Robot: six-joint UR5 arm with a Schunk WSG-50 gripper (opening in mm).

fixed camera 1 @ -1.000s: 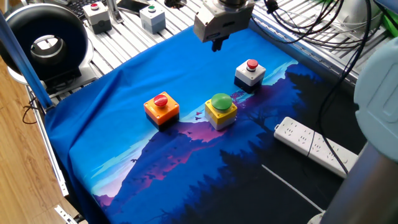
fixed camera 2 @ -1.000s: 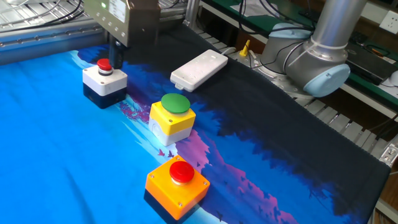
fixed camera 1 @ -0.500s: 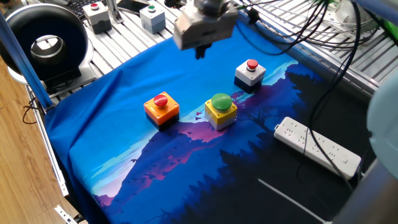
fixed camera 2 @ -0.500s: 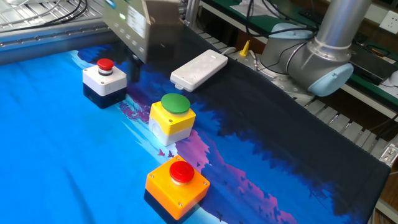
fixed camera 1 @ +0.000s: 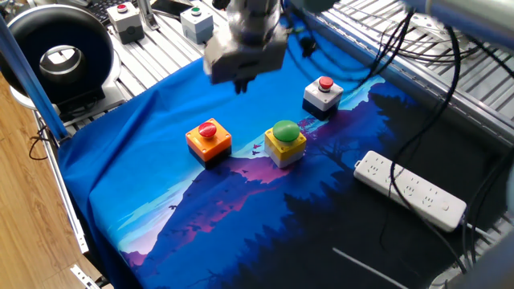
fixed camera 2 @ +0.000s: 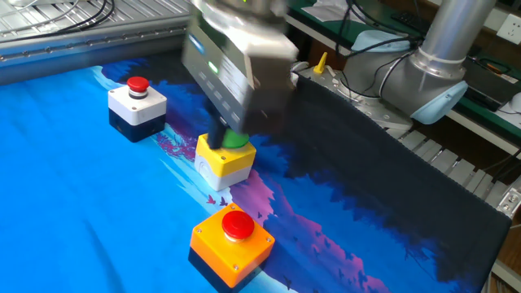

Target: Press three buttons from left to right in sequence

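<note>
Three button boxes stand in a row on the blue cloth. The orange box with a red cap is at the left, the yellow box with a green dome is in the middle, and the white-and-navy box with a small red cap is at the right. My gripper hangs above the cloth, behind the orange box and apart from all three. It is blurred, and its fingertips show no clear gap or contact. In the other fixed view the gripper covers part of the green dome; the orange box is nearest.
A white power strip lies on the dark right part of the cloth. Two grey button boxes sit on the metal rails at the back left, next to a black round device. Cables hang at the back right.
My gripper has moved left, from behind the white-and-navy box to behind the orange box. The three boxes have not moved.
</note>
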